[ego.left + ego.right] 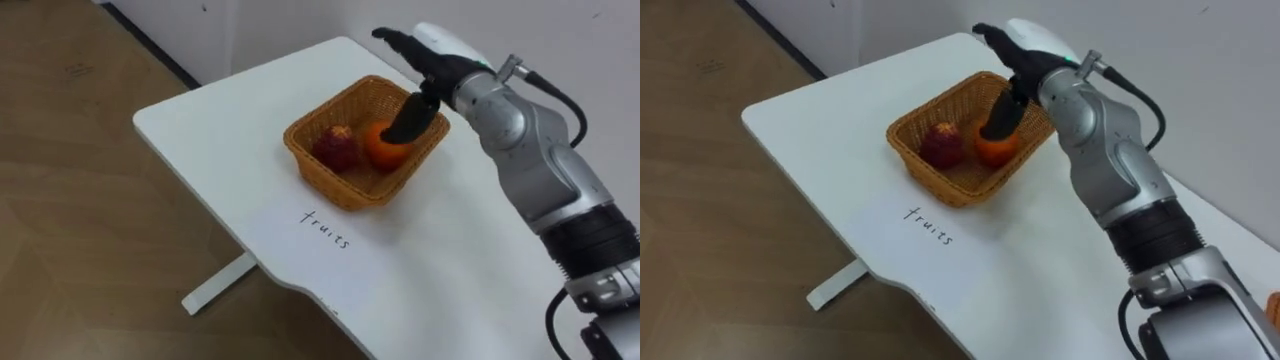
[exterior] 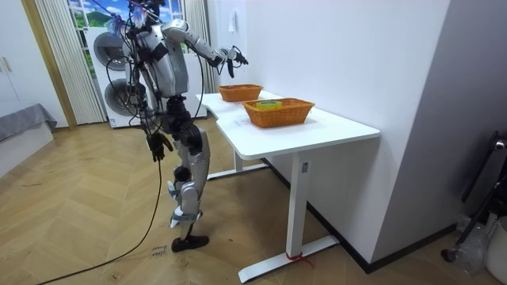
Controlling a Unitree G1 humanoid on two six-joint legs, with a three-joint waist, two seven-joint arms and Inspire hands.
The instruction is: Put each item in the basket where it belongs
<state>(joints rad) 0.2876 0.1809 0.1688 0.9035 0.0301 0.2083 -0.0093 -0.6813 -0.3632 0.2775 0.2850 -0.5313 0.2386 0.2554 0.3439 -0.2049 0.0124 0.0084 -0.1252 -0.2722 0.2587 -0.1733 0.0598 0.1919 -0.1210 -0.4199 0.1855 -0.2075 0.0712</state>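
A wicker fruit basket stands on the white table and holds a dark red fruit and an orange. My right hand hovers over the basket's far right rim. It is open, its fingers stretched out to the left. The thumb hangs down well above the orange, which rests in the basket. In the room view my left hand hangs at my side. A second wicker basket with green and yellow items sits nearer the room camera.
The word for fruit is handwritten on the table in front of the basket. The table edge runs diagonally to my left, with wooden floor beyond. A white wall stands behind the table. I stand at the table's long front side.
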